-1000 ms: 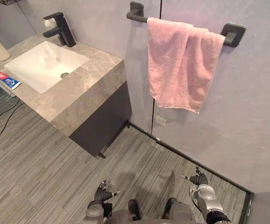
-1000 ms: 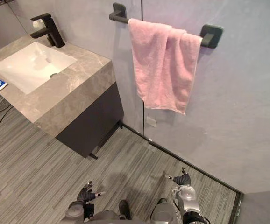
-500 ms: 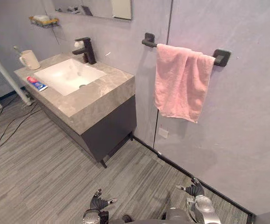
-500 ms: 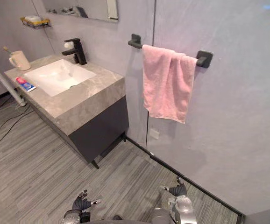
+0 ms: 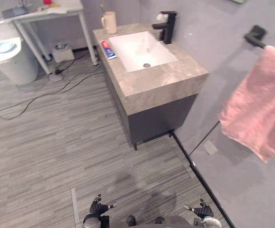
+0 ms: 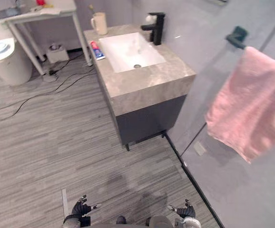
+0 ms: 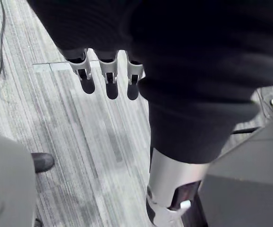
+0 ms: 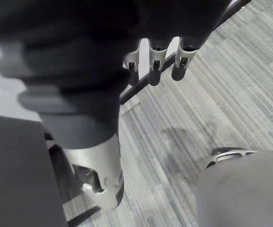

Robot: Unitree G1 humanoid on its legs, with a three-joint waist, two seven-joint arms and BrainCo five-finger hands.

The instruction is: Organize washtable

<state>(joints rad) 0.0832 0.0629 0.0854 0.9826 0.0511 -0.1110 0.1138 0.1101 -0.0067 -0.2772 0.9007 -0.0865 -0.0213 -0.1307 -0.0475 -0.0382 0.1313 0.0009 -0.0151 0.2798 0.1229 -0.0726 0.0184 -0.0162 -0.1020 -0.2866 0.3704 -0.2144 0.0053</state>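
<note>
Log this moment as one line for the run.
left hand open, low, empty | right hand open, low, empty | toothpaste and cup on washtable | towel on bar

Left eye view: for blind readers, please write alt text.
A stone-topped washtable with white basin, black faucet, cup and toothpaste tube stands beside a hanging pink towel. The left hand and right hand hang open above the floor.

You're in a bathroom: stone vanity [image 5: 161, 78], white sink [image 5: 140, 50], black tap [image 5: 167, 26]; cup [image 5: 109, 22], toothpaste [image 5: 107, 49] on top; pink towel [image 5: 259, 114] on wall rail [image 5: 256, 35].
</note>
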